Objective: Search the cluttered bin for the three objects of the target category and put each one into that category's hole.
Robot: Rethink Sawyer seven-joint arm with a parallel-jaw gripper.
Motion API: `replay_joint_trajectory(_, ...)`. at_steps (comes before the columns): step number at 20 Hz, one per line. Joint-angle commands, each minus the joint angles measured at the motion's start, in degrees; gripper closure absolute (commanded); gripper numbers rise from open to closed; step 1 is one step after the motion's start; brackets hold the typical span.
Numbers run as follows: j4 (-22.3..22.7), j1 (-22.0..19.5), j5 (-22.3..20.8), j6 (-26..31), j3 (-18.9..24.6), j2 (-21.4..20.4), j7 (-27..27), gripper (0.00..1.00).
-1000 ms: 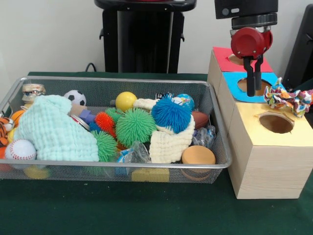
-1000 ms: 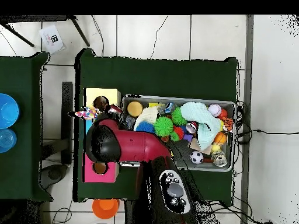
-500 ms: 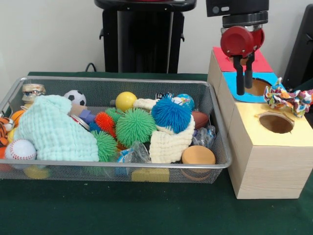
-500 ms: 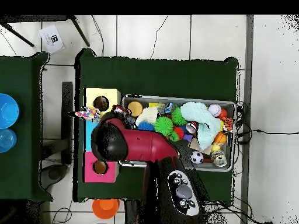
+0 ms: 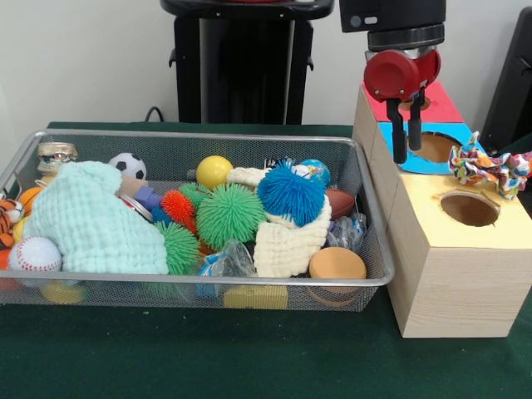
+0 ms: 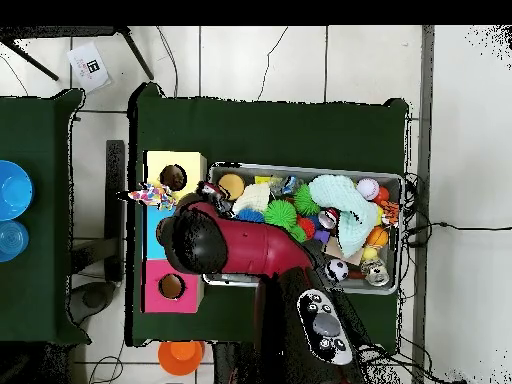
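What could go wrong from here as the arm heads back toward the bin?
1. The gripper hangs above the blue box top; swinging sideways, it could clip the wire bin's rim.
2. The multicoloured rope toy rests on the box top next to the yellow hole, not inside; a brush might knock it off.
3. The spiky balls sit tight among cloths, so a grab may snag the cream cloth too.

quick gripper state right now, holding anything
gripper: fingers apart, nothing visible between them, hanging above the blue hole; it is open.
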Motion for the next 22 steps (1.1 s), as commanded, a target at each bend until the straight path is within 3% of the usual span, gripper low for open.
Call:
replay_joint_trajectory(1,3.9,-1.4,0.7,8.0,6.4,2.6,11.0,0.0)
replay_joint_trajectory(15,6.0,-3.5,0.4,7.1,10.5,3.5,11.1,0.0)
replay_joint_trajectory(22,5.5,-3.1,-0.3,5.6,10.3,4.7,11.4,0.0)
